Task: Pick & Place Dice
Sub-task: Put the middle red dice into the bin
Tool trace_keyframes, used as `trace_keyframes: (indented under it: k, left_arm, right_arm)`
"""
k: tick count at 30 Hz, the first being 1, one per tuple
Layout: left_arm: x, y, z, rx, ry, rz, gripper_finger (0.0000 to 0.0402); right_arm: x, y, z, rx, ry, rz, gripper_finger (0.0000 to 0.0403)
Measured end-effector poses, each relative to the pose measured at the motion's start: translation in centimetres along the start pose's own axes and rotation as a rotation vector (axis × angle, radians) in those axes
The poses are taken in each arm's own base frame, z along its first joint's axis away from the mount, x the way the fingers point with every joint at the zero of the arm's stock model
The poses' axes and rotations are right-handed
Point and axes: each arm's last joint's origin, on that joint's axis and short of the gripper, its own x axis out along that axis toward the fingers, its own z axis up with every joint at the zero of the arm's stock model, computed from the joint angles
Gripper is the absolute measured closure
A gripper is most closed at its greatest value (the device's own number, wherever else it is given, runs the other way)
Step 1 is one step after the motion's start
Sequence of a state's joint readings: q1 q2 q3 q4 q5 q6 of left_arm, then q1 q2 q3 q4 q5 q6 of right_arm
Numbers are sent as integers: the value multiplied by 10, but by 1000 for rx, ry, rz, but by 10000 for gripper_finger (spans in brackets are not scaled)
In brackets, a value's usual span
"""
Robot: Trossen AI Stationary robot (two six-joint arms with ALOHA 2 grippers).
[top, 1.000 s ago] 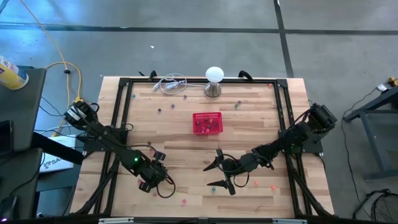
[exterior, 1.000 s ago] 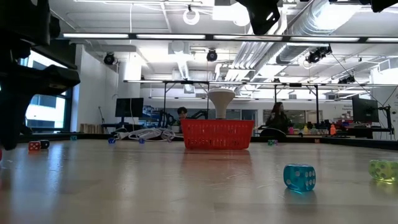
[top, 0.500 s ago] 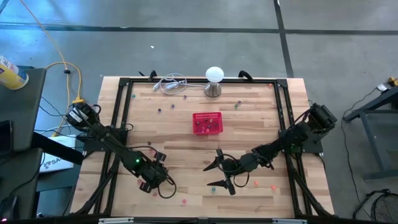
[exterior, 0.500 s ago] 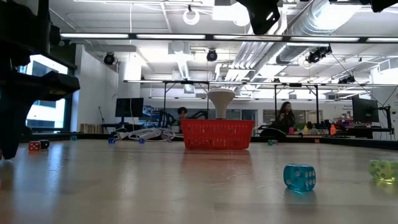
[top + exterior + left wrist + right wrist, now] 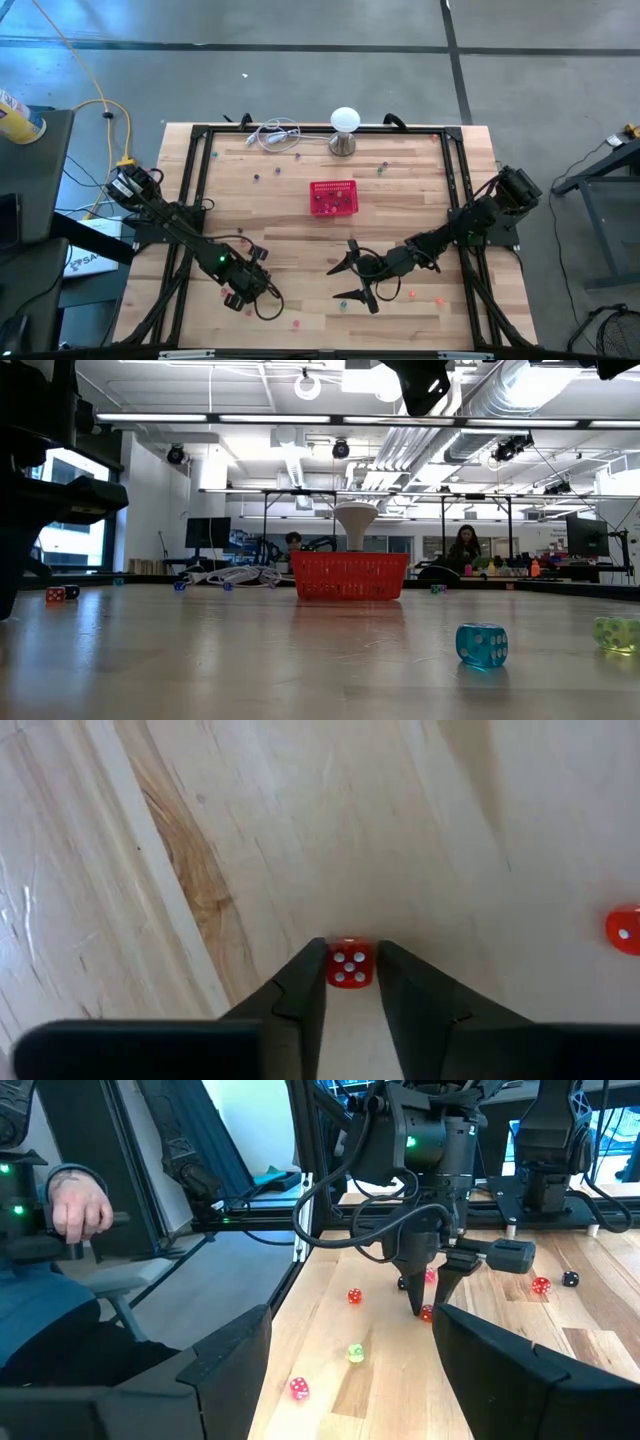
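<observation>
Small dice in mixed colours lie scattered on the wooden table [image 5: 400, 220]. Among them are a blue die [image 5: 481, 644], a green one [image 5: 615, 633] and red ones [image 5: 354, 1295]. The red mesh basket [image 5: 333, 198] stands at the middle far part, with a few dice in it. Near the front left, my left gripper [image 5: 350, 965] points steeply down, shut on one red die [image 5: 349, 963]. The right wrist view shows it too [image 5: 425, 1308]. My right gripper [image 5: 340, 282] hovers level and open near the front middle, facing the left arm. My left gripper pinches the red die by two opposite side faces [image 5: 331, 964], right at the fingertips. The fingers come from above, slanting down. The die's five-pip face is toward the wrist camera. It sits at table level; whether it rests on the wood, I cannot tell.
A white ball lamp [image 5: 344, 128] and a coiled white cable [image 5: 275, 135] sit at the far edge. A black frame [image 5: 196, 170] runs around the table. More dice lie near the front right [image 5: 411, 295]. A person's hand [image 5: 80, 1210] shows beyond the table's front side.
</observation>
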State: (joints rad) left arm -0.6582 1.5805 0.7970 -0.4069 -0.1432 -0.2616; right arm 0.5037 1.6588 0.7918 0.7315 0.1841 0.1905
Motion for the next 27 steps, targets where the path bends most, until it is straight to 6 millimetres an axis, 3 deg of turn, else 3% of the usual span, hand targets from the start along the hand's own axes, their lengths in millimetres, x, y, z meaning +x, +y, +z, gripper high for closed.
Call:
trace_keyframes:
  k: [4, 8, 15, 20, 27]
  left_arm:
    - [1, 0, 0, 4, 1, 0, 357]
    - [-1, 1, 2, 52, -27, 38, 359]
    - [-31, 19, 30, 161, -247, 393, 359]
    - [-47, 69, 58, 75, -448, 530, 359]
    - [-46, 182, 57, -181, -602, 339, 359]
  right_arm:
    - [0, 0, 0, 0, 0, 0, 133]
    - [0, 0, 0, 0, 0, -1, 133]
    - [0, 1, 2, 20, -28, -4, 133]
    - [-3, 18, 6, -30, -77, 112, 133]
    - [-6, 28, 8, -71, -120, 133, 133]
